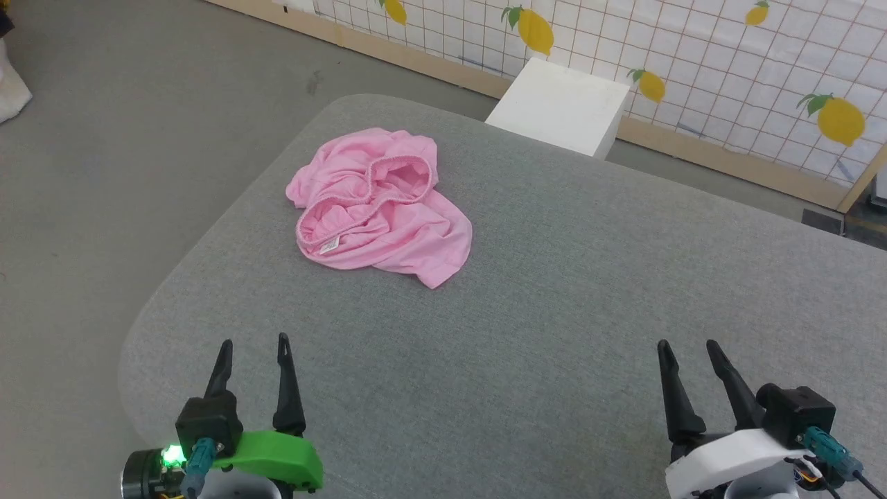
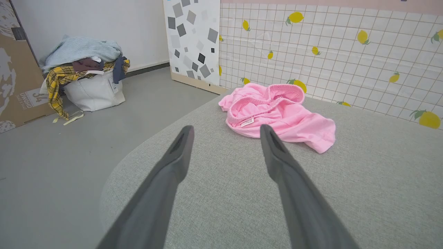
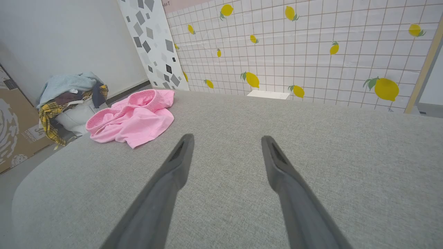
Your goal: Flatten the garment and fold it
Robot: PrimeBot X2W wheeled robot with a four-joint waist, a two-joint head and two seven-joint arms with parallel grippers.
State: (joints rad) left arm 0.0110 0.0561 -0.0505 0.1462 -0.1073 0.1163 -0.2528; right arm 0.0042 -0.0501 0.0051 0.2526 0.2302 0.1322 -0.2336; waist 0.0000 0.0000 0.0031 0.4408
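Observation:
The garment [image 1: 380, 206] is a light pink cloth lying crumpled on the grey table [image 1: 554, 312], toward its far left part. Its gathered elastic hem gapes open and a small white tag faces up near the front. My left gripper [image 1: 254, 344] stands open near the table's front left, well short of the garment [image 2: 277, 114], nothing between its fingers. At the front right, my right gripper [image 1: 687, 346] is open too and holds nothing. From the right wrist view the garment [image 3: 133, 117] lies far off to the left, with the right gripper [image 3: 226, 138] over bare table.
A white box [image 1: 561, 105] stands behind the table against a lemon-patterned wall [image 1: 727, 62]. On the floor to the left sits a white basket [image 2: 91, 93] piled with clothes, next to a cardboard box [image 2: 17, 79]. The table's rounded left edge [image 1: 159, 305] drops to grey floor.

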